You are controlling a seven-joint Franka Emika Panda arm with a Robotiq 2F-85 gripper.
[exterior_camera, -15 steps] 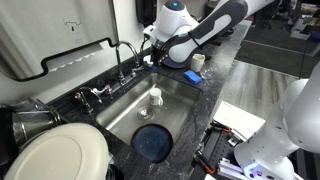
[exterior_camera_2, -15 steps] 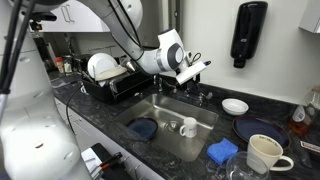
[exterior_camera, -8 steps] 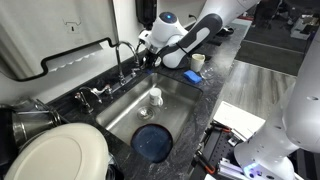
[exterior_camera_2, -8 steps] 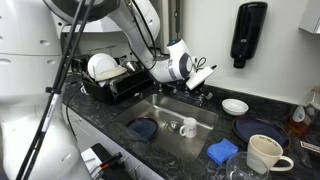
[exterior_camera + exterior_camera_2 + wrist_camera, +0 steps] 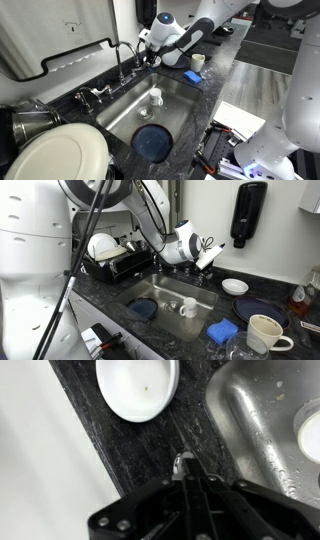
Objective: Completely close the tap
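The tap (image 5: 122,52) is a slim chrome gooseneck behind the sink, with small lever handles at its base. My gripper (image 5: 149,58) hangs just beside the spout, at the back edge of the basin. In an exterior view the gripper (image 5: 212,252) points down toward the counter behind the sink. In the wrist view the gripper (image 5: 184,472) has its jaws pressed together. A small chrome lever (image 5: 182,459) peeks out right at their tips. I cannot tell whether the tips touch it. No water stream shows.
The steel sink (image 5: 120,118) holds a white cup (image 5: 155,97) and a blue plate (image 5: 153,143). A white bowl (image 5: 236,285) sits on the dark counter near the gripper. A dish rack (image 5: 112,265) and a black soap dispenser (image 5: 249,212) flank the sink. A blue sponge (image 5: 192,76) lies beside the sink.
The jaws have gone from partly open to fully shut. The gripper has moved along the back of the sink toward the tap's base and lowered.
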